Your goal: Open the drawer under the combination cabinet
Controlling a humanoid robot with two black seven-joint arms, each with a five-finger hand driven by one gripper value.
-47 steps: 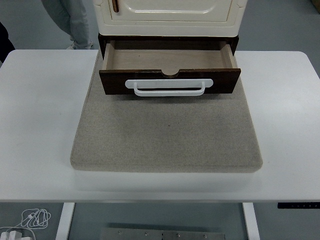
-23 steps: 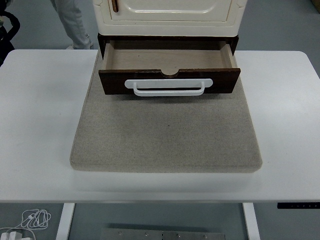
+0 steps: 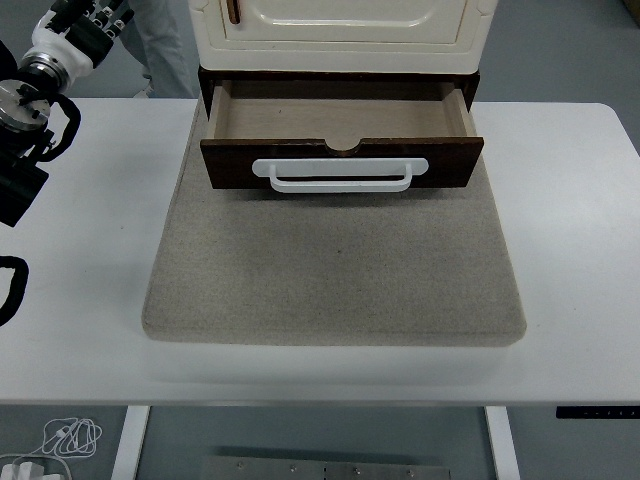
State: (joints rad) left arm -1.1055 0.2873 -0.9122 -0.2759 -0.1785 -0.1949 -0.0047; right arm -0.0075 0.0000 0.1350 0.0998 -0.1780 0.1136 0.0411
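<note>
Since half a second ago, your left arm [image 3: 30, 110] has come into the upper left of the frame; before that only a bit of it showed at the edge. Its left hand [image 3: 88, 25] sits at the top edge, cut off by the frame, but you can see that the fingers are open. It touches nothing.

Drawer [image 3: 340, 135]: upper centre of the frame, under the cream cabinet [image 3: 340, 30], pulled out toward you and standing open. Dark brown front with a half-round notch in its top edge; pale bare wood inside. White handle [image 3: 340, 175] runs across the front, a flat bar with rounded ends.

Cabinet and drawer stand at the far end of a grey felt mat [image 3: 335, 265], which lies in the middle of the white table [image 3: 570, 250]. Grey floor shows beyond the table. At upper left, behind your hand, a person's legs [image 3: 165, 50] in light trousers. White cable [image 3: 65, 437] coiled on the floor at lower left.
</note>
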